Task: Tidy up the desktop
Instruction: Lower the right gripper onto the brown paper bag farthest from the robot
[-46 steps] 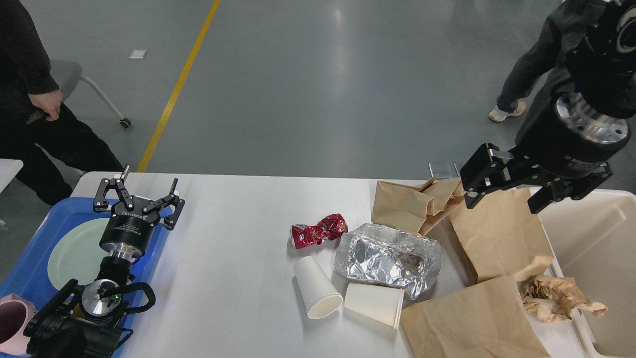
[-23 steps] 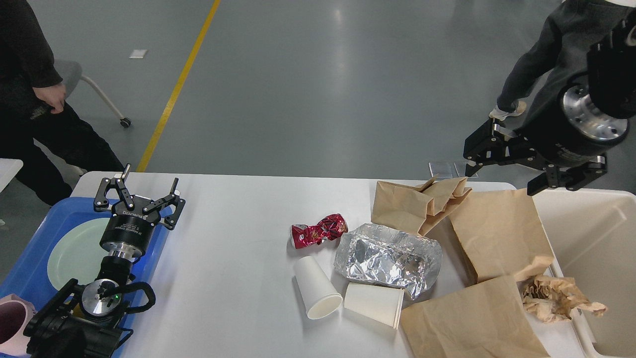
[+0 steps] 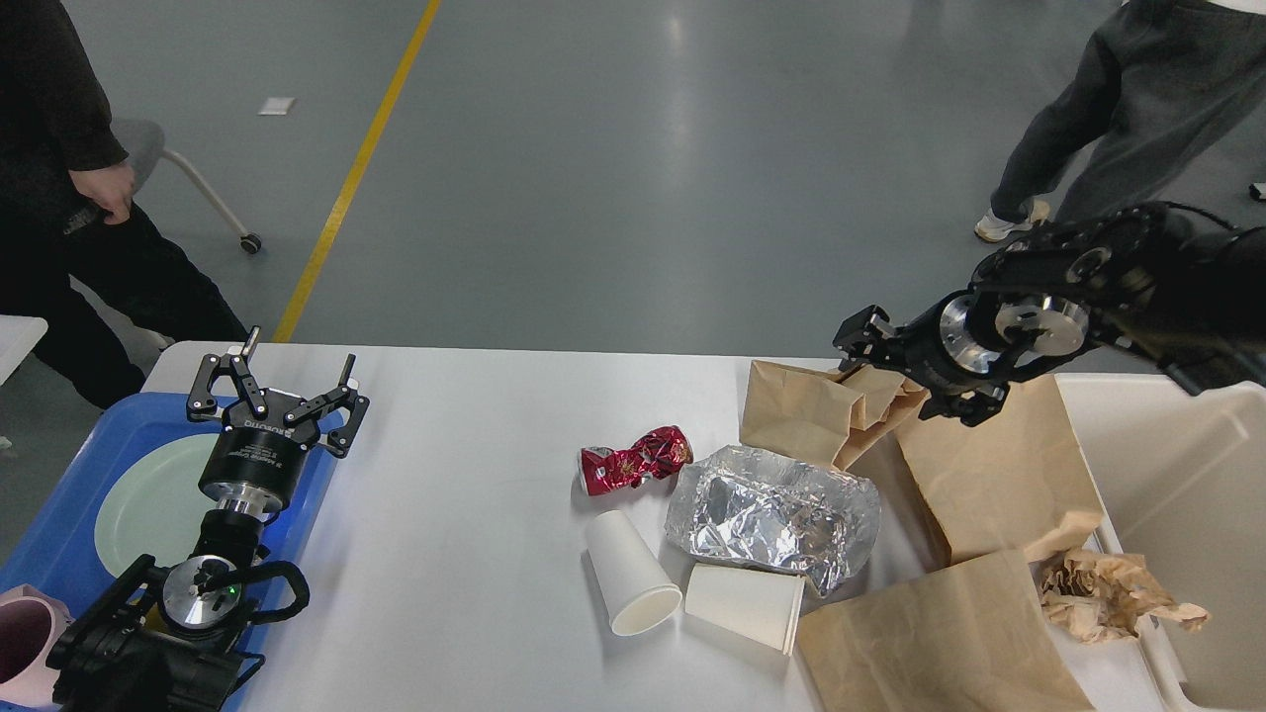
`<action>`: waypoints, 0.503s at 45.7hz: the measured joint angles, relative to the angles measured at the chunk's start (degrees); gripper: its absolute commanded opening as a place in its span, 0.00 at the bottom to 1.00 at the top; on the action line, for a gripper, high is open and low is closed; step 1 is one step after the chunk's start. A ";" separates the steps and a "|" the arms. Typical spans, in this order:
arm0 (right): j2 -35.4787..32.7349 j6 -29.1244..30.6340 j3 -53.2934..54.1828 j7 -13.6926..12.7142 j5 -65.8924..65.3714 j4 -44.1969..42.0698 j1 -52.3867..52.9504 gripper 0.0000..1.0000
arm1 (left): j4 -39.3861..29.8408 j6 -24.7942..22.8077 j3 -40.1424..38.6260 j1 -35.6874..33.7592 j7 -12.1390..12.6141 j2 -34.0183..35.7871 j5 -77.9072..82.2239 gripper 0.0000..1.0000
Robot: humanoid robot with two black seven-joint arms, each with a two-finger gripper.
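The white desktop (image 3: 465,465) is strewn with litter on its right half. There lie a crushed red can (image 3: 635,460), a crumpled foil sheet (image 3: 771,514), two tipped white paper cups (image 3: 628,576) (image 3: 744,603) and three brown paper bags (image 3: 826,410) (image 3: 994,465) (image 3: 940,643). My right gripper (image 3: 915,371) hovers open just above the far bags, nothing between its fingers. Over the desktop's left edge, by the blue tray (image 3: 59,534), my left gripper (image 3: 297,361) stands open and empty.
A cream bin (image 3: 1177,494) stands at the right, with crumpled brown paper (image 3: 1118,593) on its rim. The tray holds a green plate (image 3: 143,504) and a pink cup (image 3: 25,653). People stand beyond the table at far left and far right.
My right arm has swung down and to the left, from high over the bin to just above the far paper bags. The left arm and the litter have not moved.
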 measured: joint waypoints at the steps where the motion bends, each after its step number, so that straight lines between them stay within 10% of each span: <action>1: 0.15 -0.16 0.54 -0.02 0.11 -0.97 -0.96 1.00 | -0.01 0.00 0.00 0.00 0.00 -0.01 0.00 0.96; 23: 0.59 -1.87 6.73 -0.23 12.08 -12.39 -11.81 1.00 | -0.03 0.00 0.00 0.01 0.00 0.03 0.00 0.96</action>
